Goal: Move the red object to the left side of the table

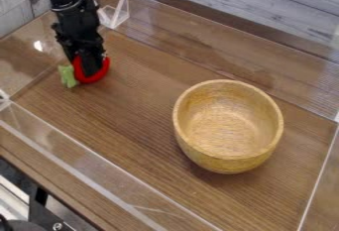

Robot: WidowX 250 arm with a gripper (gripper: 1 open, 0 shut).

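One black gripper (86, 66) points straight down, its jaws closed around the single red object (90, 72), which sits low against the table (146, 126) directly beneath the tool. The toy's long axis runs roughly level, with its green stem end poking out to the gripper's left in the camera view. One round wooden bowl (229, 125) stands well apart to the gripper's lower right, and clear acrylic walls (79, 180) border the tabletop, with nothing between bowl and tool.

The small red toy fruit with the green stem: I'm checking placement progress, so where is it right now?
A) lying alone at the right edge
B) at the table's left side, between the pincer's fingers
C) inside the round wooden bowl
B: the small red toy fruit sits between the black pincer fingers at the left, apart from the round wooden bowl.
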